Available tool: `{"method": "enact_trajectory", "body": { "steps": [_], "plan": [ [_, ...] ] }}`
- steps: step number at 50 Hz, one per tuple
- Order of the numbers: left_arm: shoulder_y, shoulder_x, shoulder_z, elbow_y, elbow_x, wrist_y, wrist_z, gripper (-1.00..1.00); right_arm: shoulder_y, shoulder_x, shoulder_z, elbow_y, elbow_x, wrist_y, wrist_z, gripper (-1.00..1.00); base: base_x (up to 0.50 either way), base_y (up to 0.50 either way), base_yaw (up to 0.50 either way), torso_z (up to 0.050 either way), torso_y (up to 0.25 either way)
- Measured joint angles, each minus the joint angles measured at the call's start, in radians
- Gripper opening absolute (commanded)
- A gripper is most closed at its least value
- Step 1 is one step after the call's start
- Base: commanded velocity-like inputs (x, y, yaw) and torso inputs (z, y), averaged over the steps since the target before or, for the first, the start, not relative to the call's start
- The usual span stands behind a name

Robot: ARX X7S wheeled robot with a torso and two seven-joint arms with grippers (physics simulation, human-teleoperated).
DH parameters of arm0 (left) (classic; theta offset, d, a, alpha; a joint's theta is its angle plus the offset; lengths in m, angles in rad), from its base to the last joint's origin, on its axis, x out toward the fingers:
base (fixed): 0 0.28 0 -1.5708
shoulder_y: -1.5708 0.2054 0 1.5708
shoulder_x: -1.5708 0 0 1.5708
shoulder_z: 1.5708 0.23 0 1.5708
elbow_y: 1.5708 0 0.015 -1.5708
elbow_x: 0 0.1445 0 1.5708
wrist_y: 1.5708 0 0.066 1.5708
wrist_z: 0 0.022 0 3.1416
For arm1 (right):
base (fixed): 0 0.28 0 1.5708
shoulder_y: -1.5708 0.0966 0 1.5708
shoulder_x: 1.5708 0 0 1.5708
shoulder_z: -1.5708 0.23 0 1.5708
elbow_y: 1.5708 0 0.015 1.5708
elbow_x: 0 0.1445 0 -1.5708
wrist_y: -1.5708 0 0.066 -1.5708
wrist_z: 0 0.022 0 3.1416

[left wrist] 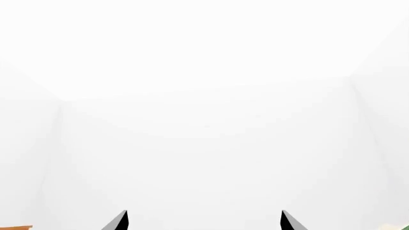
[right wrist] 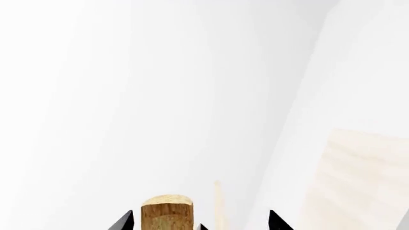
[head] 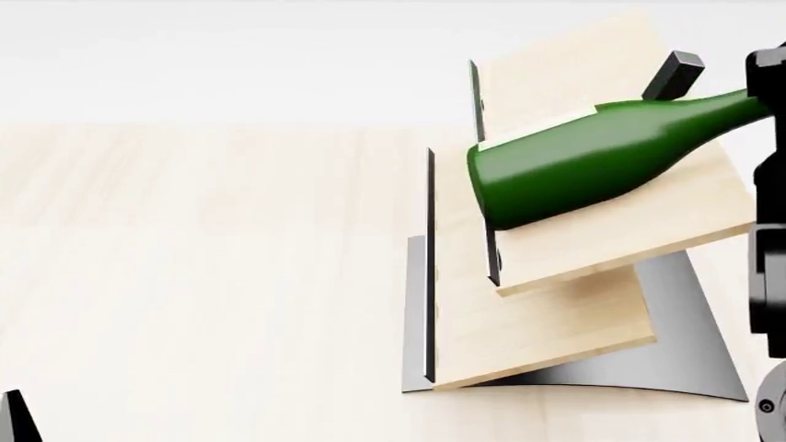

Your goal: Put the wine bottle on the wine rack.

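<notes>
The dark green wine bottle (head: pixel 577 166) lies tilted on the upper board of the wine rack (head: pixel 540 322), base down-left, neck running up to the right past the black peg (head: pixel 673 74). Its neck ends at my right arm (head: pixel 771 230) on the right edge of the head view. In the right wrist view the tan cork top (right wrist: pixel 167 213) stands between the fingertips of my right gripper (right wrist: pixel 199 221), which are spread wide, one close to the cork and the other well clear. My left gripper (left wrist: pixel 204 221) is open and empty, facing a white wall.
The rack's curved grey base (head: pixel 687 359) rests on a pale wooden tabletop (head: pixel 184 258). One left fingertip (head: pixel 13 414) shows at the head view's bottom left corner. A pale wood panel (right wrist: pixel 364 182) shows beside the right gripper. An orange sliver (left wrist: pixel 14 227) edges the left wrist view.
</notes>
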Motion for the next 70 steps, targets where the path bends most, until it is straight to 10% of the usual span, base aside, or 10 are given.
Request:
{"method": "enact_trajectory", "body": {
  "steps": [49, 70],
  "plan": [
    [-0.003, -0.003, 0.013, 0.000, 0.007, -0.003, -0.002, 1.00, -0.070, 0.138, 0.079, -0.239, -0.054, -0.097, 0.087, 1.00, 0.00, 0.00, 0.00, 0.000, 0.000],
    [-0.002, -0.005, 0.016, 0.005, 0.011, -0.007, -0.004, 1.00, -0.292, 0.373, 0.080, -0.560, -0.617, -0.359, 0.336, 1.00, 0.00, 0.00, 0.00, 0.000, 0.000]
  ]
}}
